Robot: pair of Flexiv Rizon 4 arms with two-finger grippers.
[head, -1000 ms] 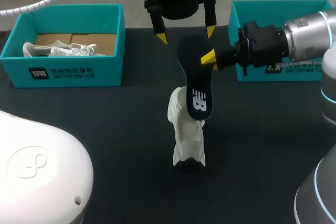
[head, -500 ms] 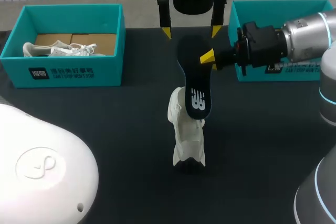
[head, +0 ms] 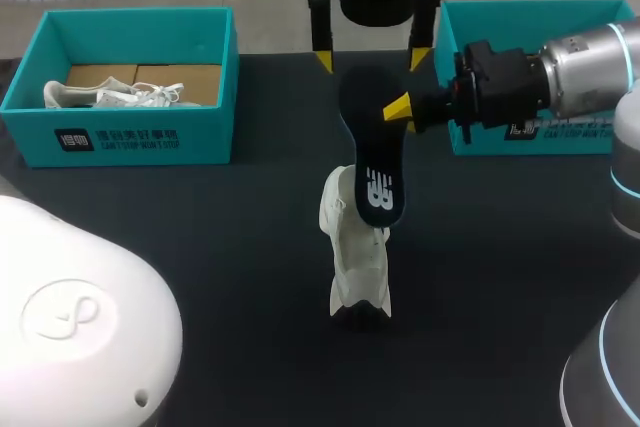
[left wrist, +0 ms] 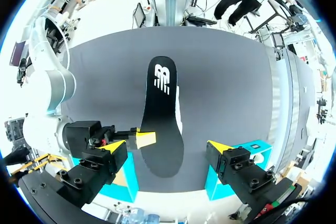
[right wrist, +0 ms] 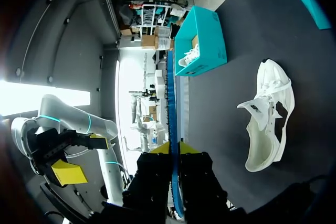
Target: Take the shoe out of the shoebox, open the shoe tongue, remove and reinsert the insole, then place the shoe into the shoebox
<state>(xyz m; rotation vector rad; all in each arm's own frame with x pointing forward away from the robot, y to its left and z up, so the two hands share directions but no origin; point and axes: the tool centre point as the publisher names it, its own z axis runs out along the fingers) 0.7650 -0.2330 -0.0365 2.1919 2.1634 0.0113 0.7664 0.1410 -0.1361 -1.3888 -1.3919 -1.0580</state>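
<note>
A white shoe [head: 358, 257] stands on the dark table, heel toward me. Over it hangs a dark insole [head: 370, 147] with a white logo, its lower end at the shoe's opening. My right gripper [head: 400, 109] comes in from the right and is shut on the insole's edge; between its own fingers [right wrist: 173, 148] the insole [right wrist: 172, 124] shows edge-on. My left gripper [head: 371, 60] hangs open above the insole's far end, one finger on each side, touching nothing. From that wrist, the insole [left wrist: 160, 119] lies between the open fingers [left wrist: 167, 145].
A teal shoebox [head: 120, 137] at the back left holds another white shoe [head: 115, 95] and brown cardboard. A second teal shoebox [head: 540, 137] stands at the back right, behind my right arm. The shoe [right wrist: 268, 114] has bare table around it.
My left gripper has shifted right and a little farther back, ending centred over the insole's far end. The right gripper, insole and shoe have stayed put.
</note>
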